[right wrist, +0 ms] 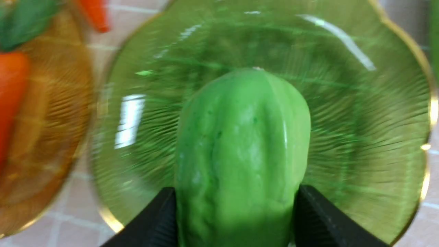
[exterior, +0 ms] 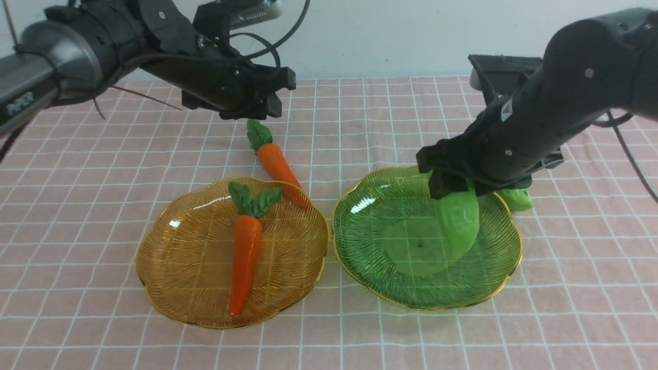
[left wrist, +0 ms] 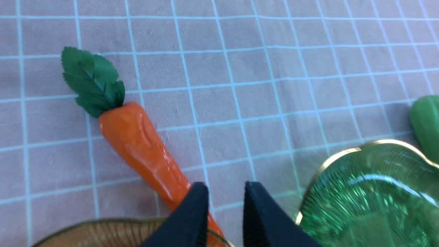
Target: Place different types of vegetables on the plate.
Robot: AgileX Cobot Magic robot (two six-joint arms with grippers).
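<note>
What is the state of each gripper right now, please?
Left gripper: jaws slightly apart, holding nothing.
Right gripper: closed on a green gourd.

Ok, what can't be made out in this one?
Second gourd: front view, mostly behind the right arm; left wrist view, cut by the edge.
Loose carrot tip: left wrist view, partly covered by the left tool.
Whether the held gourd touches the green plate: right wrist view blurred, front view undecidable.
</note>
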